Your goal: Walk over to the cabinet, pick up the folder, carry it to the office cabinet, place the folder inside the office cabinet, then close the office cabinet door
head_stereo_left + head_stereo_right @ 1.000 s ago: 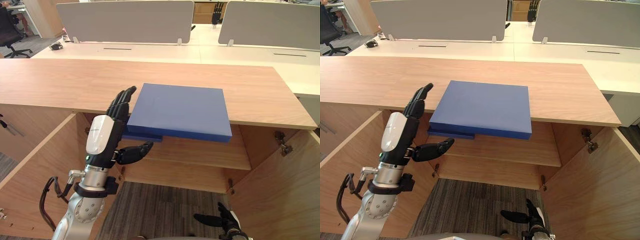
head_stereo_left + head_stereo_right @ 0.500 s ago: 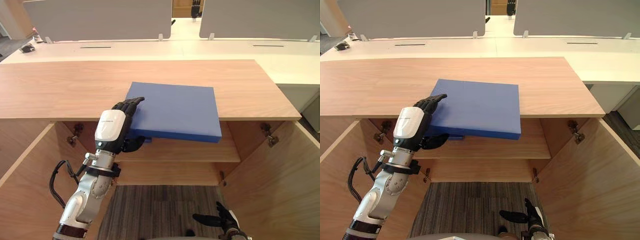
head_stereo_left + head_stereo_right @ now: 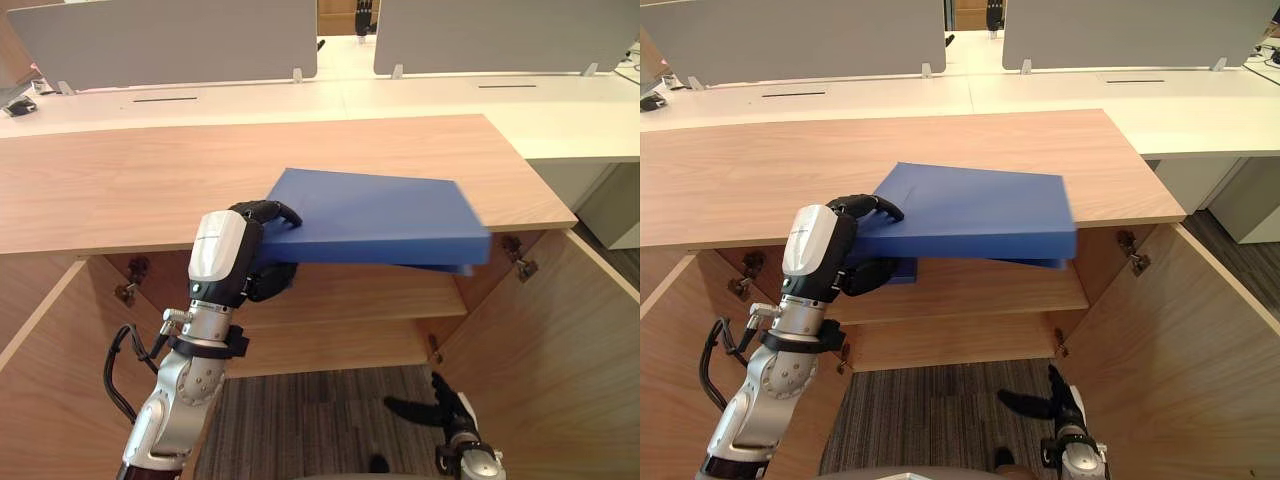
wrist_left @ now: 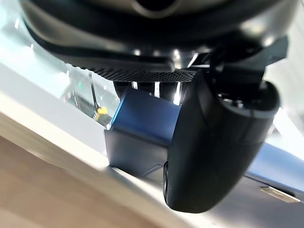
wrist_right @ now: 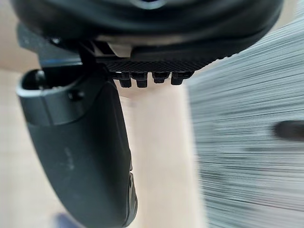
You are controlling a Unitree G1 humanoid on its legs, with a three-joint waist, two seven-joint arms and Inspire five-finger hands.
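The robot's left hand [image 3: 228,252], in the lower left of the head views, is now clamped on the near left corner of the flat blue rectangular folder [image 3: 385,212]. Its dark fingers [image 3: 268,210] are curled over the top face and the thumb is tucked under. A second ago that hand stood open and upright just beside the folder's left edge; half a second ago the fingers were only laid on the corner. So the grasp has just been made.

The folder has moved with it. It lay square on the light wooden cabinet top [image 3: 120,185] with its front edge overhanging. Now it sits askew at the centre of the frame, its right end swung out past the cabinet top's front edge and smeared with motion. I judge the pick-up is under way. Whether the far left corner is touching the wood, I cannot tell.

From the hand the folder runs rightward, above the inner wooden shelf [image 3: 370,292]. The open right cabinet door [image 3: 565,370] stands at the lower right.

The right hand [image 3: 436,408] hangs low at the bottom of the frame over the grey carpet, fingers loosely spread, holding nothing.
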